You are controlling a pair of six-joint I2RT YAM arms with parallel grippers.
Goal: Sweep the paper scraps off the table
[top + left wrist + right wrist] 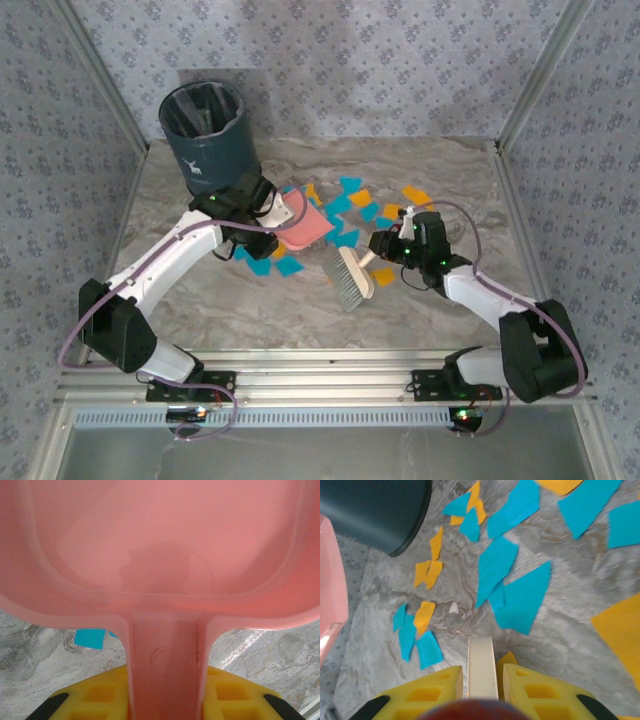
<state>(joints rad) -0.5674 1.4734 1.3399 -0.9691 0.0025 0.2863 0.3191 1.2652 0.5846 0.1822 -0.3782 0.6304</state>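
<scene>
Turquoise and orange paper scraps (352, 212) lie scattered across the middle of the marble table (200, 310); the right wrist view shows several of these paper scraps (512, 587) close up. My left gripper (278, 212) is shut on the handle of the pink dustpan (308, 224), whose pan (160, 545) spreads above the yellow fingers (90, 697). My right gripper (378, 248) is shut on the cream handle (481, 667) of a hand brush (352, 278), whose bristles rest on the table just below the scraps.
A dark bin (208, 135) with a liner stands at the back left, right behind the left gripper. Aluminium rails (320, 380) edge the table. Bare marble stretches along the near side and the right.
</scene>
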